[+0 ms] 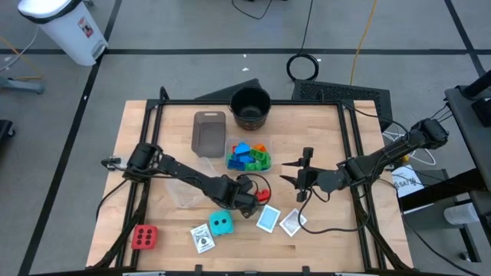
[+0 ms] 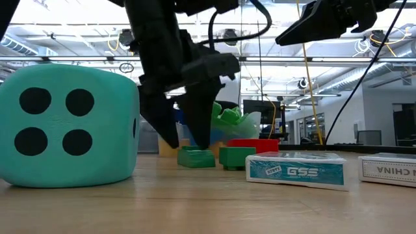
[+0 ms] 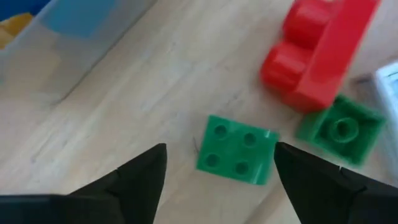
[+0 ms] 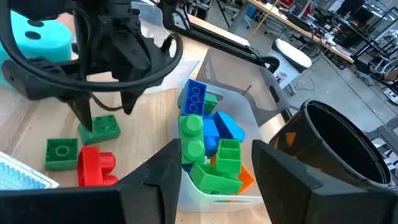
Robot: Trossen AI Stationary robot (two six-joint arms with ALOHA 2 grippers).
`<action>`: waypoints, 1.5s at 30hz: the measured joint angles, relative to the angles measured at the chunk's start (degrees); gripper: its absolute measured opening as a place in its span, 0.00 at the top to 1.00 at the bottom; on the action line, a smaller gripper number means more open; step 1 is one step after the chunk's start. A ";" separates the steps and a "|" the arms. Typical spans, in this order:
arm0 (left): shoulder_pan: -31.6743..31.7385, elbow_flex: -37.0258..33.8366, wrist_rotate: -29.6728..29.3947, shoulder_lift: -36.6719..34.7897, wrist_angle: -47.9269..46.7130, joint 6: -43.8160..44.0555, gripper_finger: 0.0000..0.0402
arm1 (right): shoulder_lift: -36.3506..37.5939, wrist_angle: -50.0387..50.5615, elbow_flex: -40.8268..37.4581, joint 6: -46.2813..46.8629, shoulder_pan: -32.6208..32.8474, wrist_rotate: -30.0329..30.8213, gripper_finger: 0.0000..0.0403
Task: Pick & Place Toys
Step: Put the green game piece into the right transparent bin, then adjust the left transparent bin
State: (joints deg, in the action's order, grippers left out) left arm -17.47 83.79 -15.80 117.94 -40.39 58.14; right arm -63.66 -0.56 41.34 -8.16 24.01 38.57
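Several blocks already filled the clear tub [image 4: 249, 180]. Outside it remained a four-stud green block [image 3: 237, 149], a red block [image 3: 314, 53] and a second green block [image 3: 341, 127], plus cards and both dice. The left gripper [image 3: 221, 171], jaws wide, straddled the four-stud block; the right gripper [image 4: 217, 165] hovered part-open, empty.

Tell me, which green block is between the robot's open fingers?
The flat green block with four studs, lying on the wood between the left gripper's spread fingers. The other loose green block lies upside down beside the red block.
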 joint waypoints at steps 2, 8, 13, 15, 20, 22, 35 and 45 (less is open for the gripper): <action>0.22 0.00 0.36 0.54 0.37 -1.97 0.24 | 0.02 -0.09 0.01 0.00 0.00 -0.34 0.59; 0.74 -0.11 2.91 1.09 0.72 -8.20 0.27 | 0.01 -0.40 0.00 -0.02 0.00 -3.04 0.59; 0.80 -0.09 4.68 1.06 1.31 -12.60 0.33 | 0.02 -0.45 0.00 -0.02 0.00 -2.91 0.59; 0.79 -0.09 4.70 1.06 1.30 -14.38 0.35 | 0.00 -0.43 0.00 -0.02 0.00 -2.93 0.59; 0.78 -0.09 5.76 1.05 1.47 -20.18 0.44 | 0.02 -0.44 0.00 -0.02 0.00 -2.91 0.59; 0.86 -0.02 5.61 0.95 1.57 -22.23 0.48 | 0.02 -0.45 0.00 -0.02 0.00 -2.91 0.59; 0.81 0.04 4.84 -9.40 -3.77 -17.86 0.71 | 0.01 -0.42 0.00 -0.04 -0.02 -2.89 0.59; -15.73 0.09 7.97 -18.91 -20.05 7.00 0.98 | 0.01 -0.08 0.00 -0.04 -0.02 -2.91 0.59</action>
State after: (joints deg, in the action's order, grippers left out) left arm -33.20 83.88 -7.84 99.03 -60.44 65.14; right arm -63.65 -0.64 41.34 -8.21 23.99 35.66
